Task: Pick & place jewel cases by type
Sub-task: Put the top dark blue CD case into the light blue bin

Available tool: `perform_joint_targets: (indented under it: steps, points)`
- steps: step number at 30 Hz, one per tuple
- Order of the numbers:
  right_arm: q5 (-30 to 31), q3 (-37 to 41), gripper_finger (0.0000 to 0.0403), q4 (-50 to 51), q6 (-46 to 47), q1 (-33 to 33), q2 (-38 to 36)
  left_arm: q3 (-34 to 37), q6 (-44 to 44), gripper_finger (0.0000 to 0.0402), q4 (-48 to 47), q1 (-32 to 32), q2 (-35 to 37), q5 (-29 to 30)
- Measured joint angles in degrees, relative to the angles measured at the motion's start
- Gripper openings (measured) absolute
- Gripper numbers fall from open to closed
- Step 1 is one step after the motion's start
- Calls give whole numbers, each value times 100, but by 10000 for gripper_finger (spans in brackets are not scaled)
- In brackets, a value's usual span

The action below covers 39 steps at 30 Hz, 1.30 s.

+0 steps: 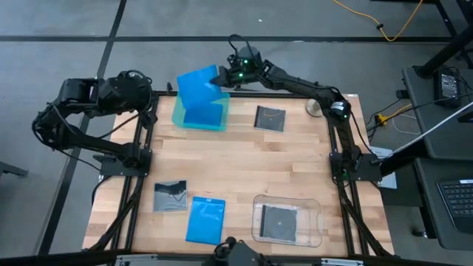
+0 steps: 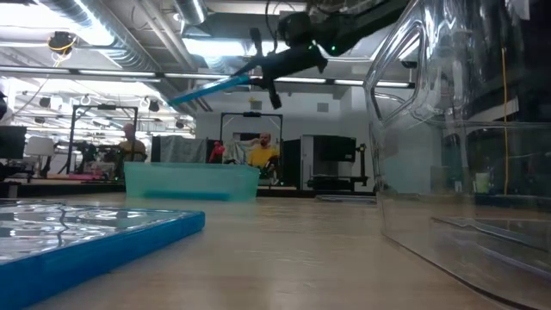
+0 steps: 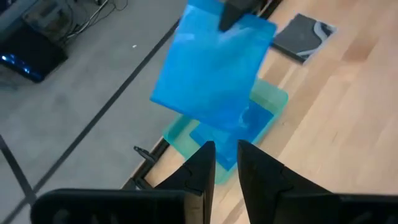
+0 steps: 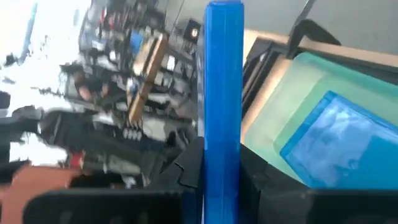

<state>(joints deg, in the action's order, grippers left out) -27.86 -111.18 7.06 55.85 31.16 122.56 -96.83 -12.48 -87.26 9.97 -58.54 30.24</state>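
Observation:
My right gripper [image 1: 220,76] is shut on a bright blue jewel case [image 1: 196,85], held in the air over the teal tray [image 1: 181,117] at the table's far left. A second blue case [image 1: 212,112] lies inside that tray. One dark grey square case [image 1: 270,118] lies flat on the table right of the tray. Another grey case [image 1: 170,196] and a third blue case [image 1: 205,219] lie flat near the front edge. My left gripper [image 3: 226,158] hangs drawn back left of the tray, its fingers almost together with nothing between them. My right gripper pinches the blue case between its two fingers at the edge [image 4: 224,140] nearest the gripper. The fingers reach in from the table's right, nearly level. The case is lifted clear above the teal tray and slants, its free end [image 2: 185,96] lower than the held end.
A larger clear plastic tray [image 1: 314,222] stands near the front right with a grey case [image 1: 281,220] lying in it. A small round metal thing [image 1: 314,108] sits by the far right edge. People stand in the room beyond the table.

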Motion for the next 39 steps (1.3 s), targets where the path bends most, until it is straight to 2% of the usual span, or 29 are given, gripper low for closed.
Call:
perform_joint_targets:
  steps: [3, 8, 15, 21, 29, 39]
  points:
    - [407, 0, 51, -83, 253, -29, 132, 146, 126, 57, -2, -54, 95, -5]
    - [1287, 0, 51, 320, 227, -125, 155, 513, 306, 56, -52, -67, 346, 13]
    - [1848, 0, 51, 728, 189, -421, 164, 936, 386, 57, -30, -67, 756, 105]
    - [1851, -2, 51, 831, 392, -678, 531, 1090, 386, 54, 132, -67, 1002, 120]
    - [2032, -2, 51, 190, 936, -756, 809, 1121, 367, 55, 303, -67, 1163, -57]
    - [2385, -2, 51, 842, 831, -745, 837, 1121, 324, 54, 315, -67, 1147, -166]
